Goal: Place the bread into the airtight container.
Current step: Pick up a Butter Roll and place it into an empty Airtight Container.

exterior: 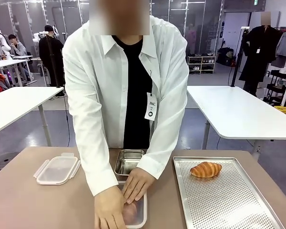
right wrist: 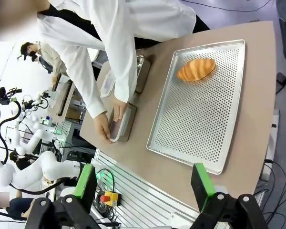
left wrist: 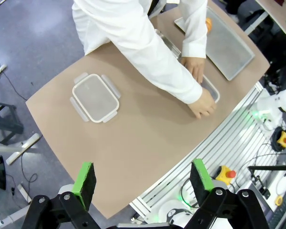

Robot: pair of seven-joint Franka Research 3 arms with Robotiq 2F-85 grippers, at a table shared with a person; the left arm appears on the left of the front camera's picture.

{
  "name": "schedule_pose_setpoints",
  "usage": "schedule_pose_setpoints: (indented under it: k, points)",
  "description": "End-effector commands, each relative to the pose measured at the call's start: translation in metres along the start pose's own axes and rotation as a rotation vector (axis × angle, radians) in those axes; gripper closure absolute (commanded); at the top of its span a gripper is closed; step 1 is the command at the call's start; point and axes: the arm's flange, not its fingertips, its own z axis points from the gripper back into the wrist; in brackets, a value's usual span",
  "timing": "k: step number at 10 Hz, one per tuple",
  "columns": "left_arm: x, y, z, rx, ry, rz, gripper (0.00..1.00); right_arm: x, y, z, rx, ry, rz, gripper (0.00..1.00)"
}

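Table bears a perforated tray. The left gripper and right gripper gape wide, empty. Beside the tray, a person's hands cover the airtight container. Bread lies at the tray's far end, a sliver in the left wrist view.

The person's hands cover most of the near container, so its pinkish contents cannot be identified; the front view's bottom edge cuts off that container and the perforated tray; the print on the badge is too small to read
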Motion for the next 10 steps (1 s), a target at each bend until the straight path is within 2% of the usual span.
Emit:
schedule_pose_setpoints:
  k: [1, 10]
  points:
    - [-0.0007, -0.0008, 0.0006, -0.01, 0.001, -0.019, 0.0, -0.0008, -0.0009, 0.0002, 0.007, -0.006, 0.021, 0.0]
    - [-0.0007, -0.0008, 0.0006, -0.01, 0.001, -0.019, 0.0, -0.0008, -0.0009, 0.0002, 0.007, -0.006, 0.021, 0.0]
